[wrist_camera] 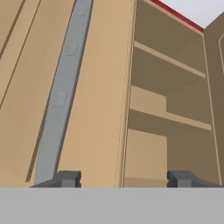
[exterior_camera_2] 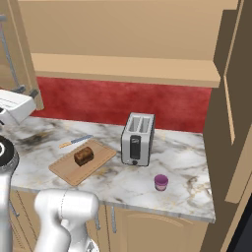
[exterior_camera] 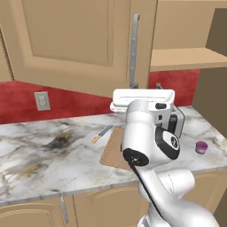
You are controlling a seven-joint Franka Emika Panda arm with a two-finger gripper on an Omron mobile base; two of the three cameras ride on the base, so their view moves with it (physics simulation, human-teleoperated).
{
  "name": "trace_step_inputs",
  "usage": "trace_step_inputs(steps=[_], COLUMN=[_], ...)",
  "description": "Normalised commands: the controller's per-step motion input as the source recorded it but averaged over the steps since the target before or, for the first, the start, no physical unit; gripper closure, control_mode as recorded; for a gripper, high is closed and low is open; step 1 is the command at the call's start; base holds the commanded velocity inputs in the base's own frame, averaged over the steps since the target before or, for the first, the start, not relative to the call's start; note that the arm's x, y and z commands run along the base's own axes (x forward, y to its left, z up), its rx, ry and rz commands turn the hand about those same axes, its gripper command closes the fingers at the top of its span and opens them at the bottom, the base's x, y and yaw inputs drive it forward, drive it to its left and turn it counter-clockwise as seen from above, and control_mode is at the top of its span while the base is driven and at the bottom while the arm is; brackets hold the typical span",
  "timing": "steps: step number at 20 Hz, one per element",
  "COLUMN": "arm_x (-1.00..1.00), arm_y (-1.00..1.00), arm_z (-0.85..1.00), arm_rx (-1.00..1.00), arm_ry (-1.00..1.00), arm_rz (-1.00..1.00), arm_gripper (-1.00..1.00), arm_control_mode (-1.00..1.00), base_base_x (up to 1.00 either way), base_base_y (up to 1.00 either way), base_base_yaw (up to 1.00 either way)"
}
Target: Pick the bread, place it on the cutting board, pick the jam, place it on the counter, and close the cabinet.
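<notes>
Spread wide and empty, my pincer (wrist_camera: 118, 179) faces the open cabinet door (wrist_camera: 94, 87) beside its long handle (wrist_camera: 61, 96). Bread (exterior_camera_2: 84, 156) sits on the cutting board (exterior_camera_2: 101, 156); jam (exterior_camera_2: 161, 182) stands near the counter's (exterior_camera_2: 187, 162) front edge, right of the toaster (exterior_camera_2: 138, 139). Pushing near the door's edge, I could slip off into the shelves (wrist_camera: 168, 118).

Silver toaster (exterior_camera_2: 137, 139) mid-countertop, knife (exterior_camera_2: 75, 141) w/ orange handle nearby, wall outlet (exterior_camera: 42, 101) on red backsplash (exterior_camera_2: 123, 101).
</notes>
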Motion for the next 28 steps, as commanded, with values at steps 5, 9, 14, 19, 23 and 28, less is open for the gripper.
trace_step_inputs(steps=[5,9,14,19,23,28], arm_x=[0.45,0.4,0.38,0.4,0.41,0.35], arm_y=[-0.19,-0.17,-0.12,-0.09,-0.08,-0.03], arm_z=[0.0,0.0,0.0,-0.01,-0.01,0.0], arm_rx=[0.0,0.0,0.0,0.0,0.0,0.0], arm_ry=[-0.01,0.0,0.0,0.0,0.0,0.0], arm_rz=[0.0,0.0,0.0,0.0,0.0,0.0], arm_gripper=[-1.0,-1.0,-1.0,-1.0,-1.0,-1.0], arm_control_mode=[-1.0,-1.0,-1.0,-1.0,-1.0,-1.0], base_base_x=[0.0,0.0,0.0,0.0,0.0,0.0], base_base_y=[0.0,0.0,0.0,0.0,0.0,0.0], base_base_yaw=[0.0,0.0,0.0,0.0,0.0,0.0])
